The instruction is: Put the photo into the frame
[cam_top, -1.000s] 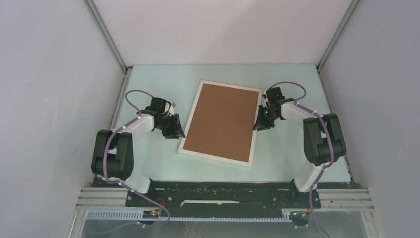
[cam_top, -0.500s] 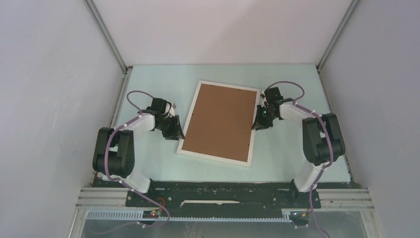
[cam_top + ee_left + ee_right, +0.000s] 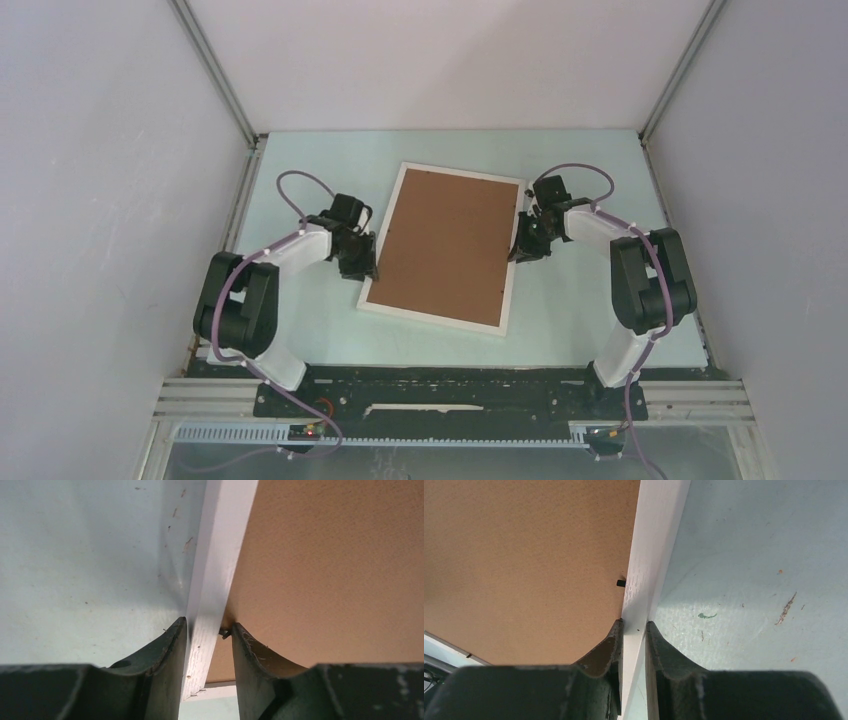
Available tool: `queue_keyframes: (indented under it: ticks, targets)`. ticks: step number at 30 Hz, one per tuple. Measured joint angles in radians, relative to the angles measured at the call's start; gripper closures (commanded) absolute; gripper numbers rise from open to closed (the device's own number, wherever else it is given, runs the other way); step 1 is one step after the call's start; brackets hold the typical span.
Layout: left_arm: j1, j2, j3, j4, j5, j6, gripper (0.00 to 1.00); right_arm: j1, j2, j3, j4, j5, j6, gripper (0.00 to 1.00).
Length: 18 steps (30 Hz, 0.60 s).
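Top external cam: one pale green counter, and one white frame lying flat in the middle of it, turned a bit. One brown backing board fills it. Two arms, one per side. Right gripper is clamped on the right rail. Left gripper straddles the left rail with a tiny gap at the inner finger, so can't tell if it's really pinching. One little black tab sits on the board, right against the right rail.

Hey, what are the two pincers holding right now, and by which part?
The right pincer clamps the frame by its right rail. The left pincer straddles the left rail; whether it actually grips cannot be told.
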Motion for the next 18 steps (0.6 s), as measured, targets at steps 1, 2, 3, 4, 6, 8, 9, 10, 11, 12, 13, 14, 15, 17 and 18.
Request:
queue_keyframes:
  ticks: [1,2,3,4,6,8,9,10,11,12,13,14,15,17,18]
  targets:
    - [-0.011,0.001,0.001,0.003,-0.012,-0.007,0.65,0.0,0.0,0.0,0.0,0.001,0.0,0.83]
    - [-0.024,0.006,0.006,0.005,-0.028,-0.018,0.65,0.001,0.0,0.001,-0.001,0.002,0.0,0.83]
    - [-0.037,0.014,0.012,0.003,-0.044,-0.024,0.65,0.001,0.0,0.001,-0.001,0.002,0.0,0.83]
    - [-0.049,0.023,0.017,0.0,-0.061,-0.029,0.66,0.001,0.0,0.001,-0.001,0.003,0.0,0.83]
    - [-0.075,0.034,0.036,-0.021,-0.105,-0.04,0.64,0.002,0.0,0.002,-0.002,0.005,0.0,0.83]
    - [-0.097,0.043,0.055,-0.041,-0.141,-0.043,0.57,0.003,0.0,0.002,-0.002,0.006,0.0,0.83]
    - [-0.107,0.041,0.058,-0.045,-0.157,-0.045,0.52,0.003,0.0,0.002,-0.002,0.006,0.0,0.83]
    - [-0.116,0.027,0.057,-0.046,-0.175,-0.045,0.46,0.003,0.0,0.002,-0.002,0.006,0.0,0.81]
    - [-0.124,0.016,0.056,-0.045,-0.188,-0.047,0.42,0.003,0.0,0.002,-0.002,0.006,0.0,0.79]
    - [-0.129,0.01,0.054,-0.037,-0.199,-0.047,0.37,0.003,0.0,0.002,-0.002,0.006,0.0,0.76]
    - [-0.135,0.003,0.049,-0.03,-0.203,-0.046,0.33,0.003,0.0,0.002,-0.002,0.005,0.0,0.74]
    - [-0.138,-0.008,0.041,-0.027,-0.203,-0.047,0.27,0.003,0.0,0.002,-0.002,0.004,0.0,0.72]
    - [-0.138,-0.026,0.031,-0.033,-0.203,-0.048,0.23,0.003,0.0,0.002,-0.001,0.002,0.0,0.68]
    - [-0.131,-0.079,0.014,-0.047,-0.197,-0.054,0.17,0.005,0.0,0.002,0.005,-0.005,0.0,0.57]
    - [-0.121,-0.118,0.002,-0.049,-0.189,-0.064,0.14,0.007,0.0,-0.003,0.013,-0.012,0.0,0.52]
